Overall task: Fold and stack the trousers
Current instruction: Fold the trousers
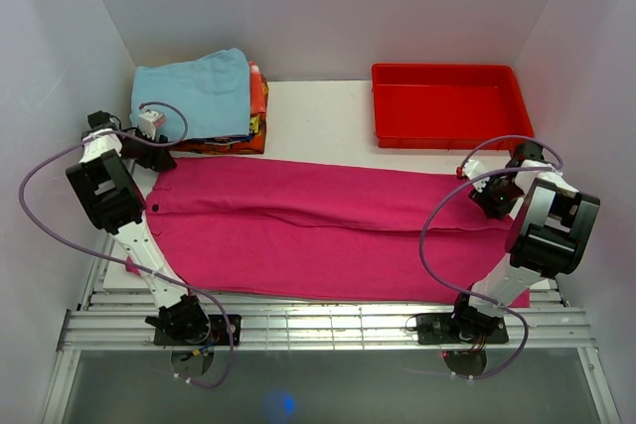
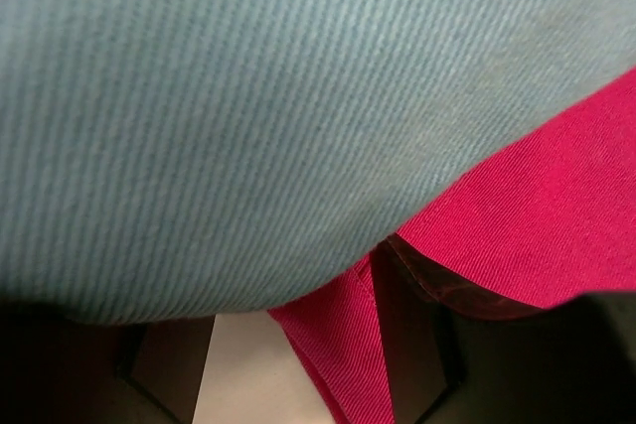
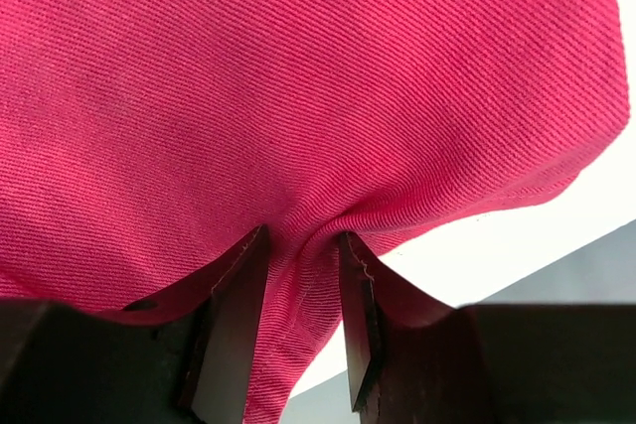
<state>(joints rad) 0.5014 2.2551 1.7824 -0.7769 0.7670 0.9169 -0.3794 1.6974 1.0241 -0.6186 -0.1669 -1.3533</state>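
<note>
Now the left hand (image 2: 288, 340) stands open beside the blue cloth (image 1: 194, 91), an edge of the trousers (image 1: 328, 230) between its fingers, the trousers spread flat across the table (image 1: 318, 111), while the right hand (image 3: 302, 245), nearly closed, is opening around a fold at their right end.

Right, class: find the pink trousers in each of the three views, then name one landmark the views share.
Top external: the trousers lie spread lengthwise across the middle of the table, between the two arms.
Left wrist: lower right, beside the light blue cloth.
Right wrist: filling most of the picture, a fold lying between the right fingers.
Shared landmark: the white table, showing bare beside the trousers in all three.
</note>
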